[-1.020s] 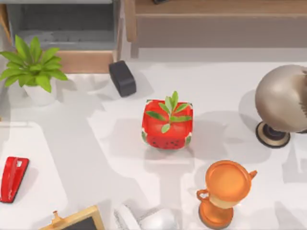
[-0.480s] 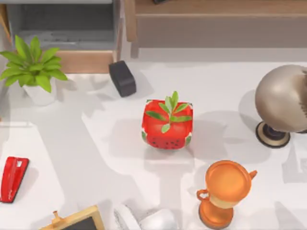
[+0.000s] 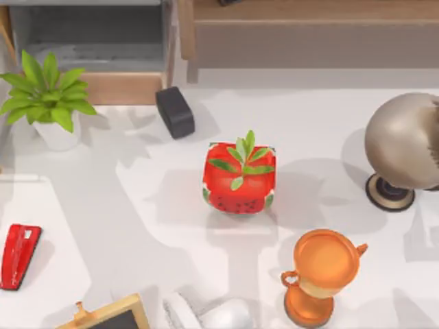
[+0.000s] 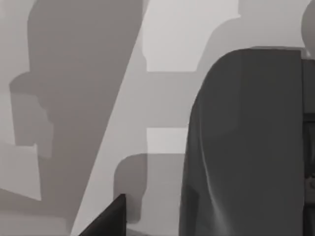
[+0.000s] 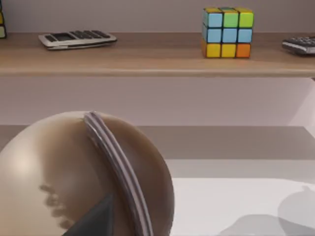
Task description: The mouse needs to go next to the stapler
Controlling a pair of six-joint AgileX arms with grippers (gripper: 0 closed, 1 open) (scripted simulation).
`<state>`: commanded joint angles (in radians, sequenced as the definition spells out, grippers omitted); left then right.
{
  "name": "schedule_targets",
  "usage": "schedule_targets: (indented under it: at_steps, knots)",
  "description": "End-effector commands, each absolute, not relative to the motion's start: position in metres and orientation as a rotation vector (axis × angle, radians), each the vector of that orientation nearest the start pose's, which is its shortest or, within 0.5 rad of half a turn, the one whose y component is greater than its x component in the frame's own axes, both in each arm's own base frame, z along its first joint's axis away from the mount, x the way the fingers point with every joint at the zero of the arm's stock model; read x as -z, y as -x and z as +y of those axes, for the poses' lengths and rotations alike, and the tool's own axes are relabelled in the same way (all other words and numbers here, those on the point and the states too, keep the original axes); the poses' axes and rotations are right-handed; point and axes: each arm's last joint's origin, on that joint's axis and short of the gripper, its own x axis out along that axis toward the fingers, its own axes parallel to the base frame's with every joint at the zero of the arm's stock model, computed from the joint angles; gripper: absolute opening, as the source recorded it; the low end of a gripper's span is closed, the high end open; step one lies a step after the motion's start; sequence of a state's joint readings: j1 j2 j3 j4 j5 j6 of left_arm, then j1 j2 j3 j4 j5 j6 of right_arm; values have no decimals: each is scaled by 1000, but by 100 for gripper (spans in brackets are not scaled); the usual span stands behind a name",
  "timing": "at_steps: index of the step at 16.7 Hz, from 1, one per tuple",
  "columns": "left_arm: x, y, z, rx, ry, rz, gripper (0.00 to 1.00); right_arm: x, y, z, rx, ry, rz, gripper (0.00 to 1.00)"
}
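Over the last second nothing you care about has shifted. The mouse (image 3: pixel 175 112) sits where it was, at the far side of the table (image 3: pixel 137 219) by the wooden shelf unit, and the stapler (image 3: pixel 18 255) has stayed at the table's left edge. The two are still well apart. What did change is the shadows, which have slid across the left half of the tabletop (my guess is an arm swinging overhead).

So treat the task as barely begun, with the mouse not yet picked up. You can't place the mouse relative to either gripper from these views. The left gripper's camera looks down on a large dark rounded object close up, with shadowed tabletop beside it, and I cannot tell whether that gripper is spread or pressed together. The same goes for the right gripper, which has the globe (image 5: pixel 83 177) right in front of it.
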<state>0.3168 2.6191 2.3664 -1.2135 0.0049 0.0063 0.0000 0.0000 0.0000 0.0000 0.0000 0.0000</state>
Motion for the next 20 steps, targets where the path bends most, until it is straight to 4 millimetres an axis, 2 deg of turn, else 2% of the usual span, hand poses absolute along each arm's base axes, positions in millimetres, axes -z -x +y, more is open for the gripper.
schedule_targets:
  at_steps: [10, 20]
  knots:
    - [-130, -489, 168, -267, 235, 1453, 2, -160, -106, -1, 0, 0, 0, 100]
    - [-132, -489, 168, -268, 235, 1450, 0, -160, -106, -1, 0, 0, 0, 100]
